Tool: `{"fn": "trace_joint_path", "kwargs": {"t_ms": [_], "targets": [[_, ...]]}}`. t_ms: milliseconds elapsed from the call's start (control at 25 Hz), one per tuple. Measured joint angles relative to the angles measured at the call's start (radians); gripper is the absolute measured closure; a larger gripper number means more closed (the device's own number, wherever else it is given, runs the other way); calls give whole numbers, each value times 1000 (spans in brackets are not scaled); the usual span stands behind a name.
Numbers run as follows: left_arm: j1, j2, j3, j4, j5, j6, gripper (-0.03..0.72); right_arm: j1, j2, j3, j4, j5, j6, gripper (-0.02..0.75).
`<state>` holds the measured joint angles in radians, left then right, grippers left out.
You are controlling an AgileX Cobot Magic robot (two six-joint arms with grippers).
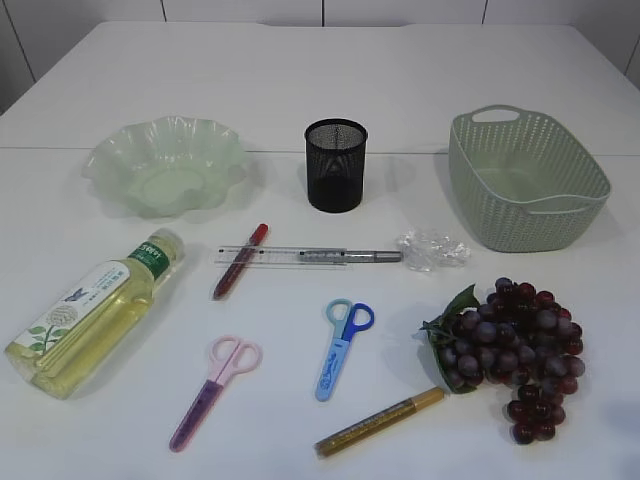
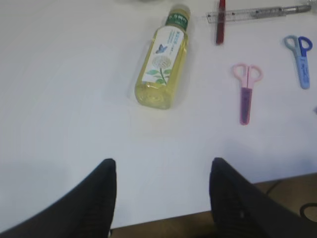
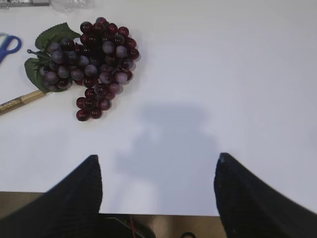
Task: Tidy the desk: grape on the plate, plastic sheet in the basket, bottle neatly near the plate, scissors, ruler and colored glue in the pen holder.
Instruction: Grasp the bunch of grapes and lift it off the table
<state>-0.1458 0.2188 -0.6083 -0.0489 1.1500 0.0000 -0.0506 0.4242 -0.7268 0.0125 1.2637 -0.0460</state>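
A purple grape bunch (image 1: 515, 352) (image 3: 94, 59) lies front right on the white table. The crumpled clear plastic sheet (image 1: 432, 249) rests before the green basket (image 1: 527, 180). A yellow bottle (image 1: 95, 311) (image 2: 164, 59) lies on its side at left, below the green wavy plate (image 1: 167, 166). Pink scissors (image 1: 213, 390) (image 2: 246, 91) and blue scissors (image 1: 342, 347) (image 2: 300, 59) lie in front. A clear ruler (image 1: 285, 256) and red glue pen lie near the black mesh pen holder (image 1: 336, 165), and a gold glue pen lies beside the grapes. My left gripper (image 2: 162, 171) and right gripper (image 3: 157, 166) stand open over the table's near edge, holding nothing.
A grey pen (image 1: 350, 256) lies along the ruler. The table's near edge (image 2: 198, 213) runs just beneath both grippers. Neither arm shows in the exterior view.
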Motion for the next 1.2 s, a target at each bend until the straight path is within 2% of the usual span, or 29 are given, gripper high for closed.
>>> {"fn": "trace_joint_path", "kwargs": {"t_ms": [280, 600, 760, 1040, 1200], "targets": [[0, 201, -110, -88, 19, 0, 253, 0, 288, -109, 41, 0, 38, 190], [0, 319, -225, -95, 13, 0, 253, 0, 591, -213, 146, -15, 141, 190], [0, 335, -228, -95, 7, 0, 253, 0, 696, -215, 197, -19, 152, 190], [0, 342, -228, -114, -3, 0, 253, -2, 867, -216, 220, -28, 157, 190], [0, 342, -228, -127, -17, 0, 253, 0, 950, -216, 263, -81, 157, 189]]}}
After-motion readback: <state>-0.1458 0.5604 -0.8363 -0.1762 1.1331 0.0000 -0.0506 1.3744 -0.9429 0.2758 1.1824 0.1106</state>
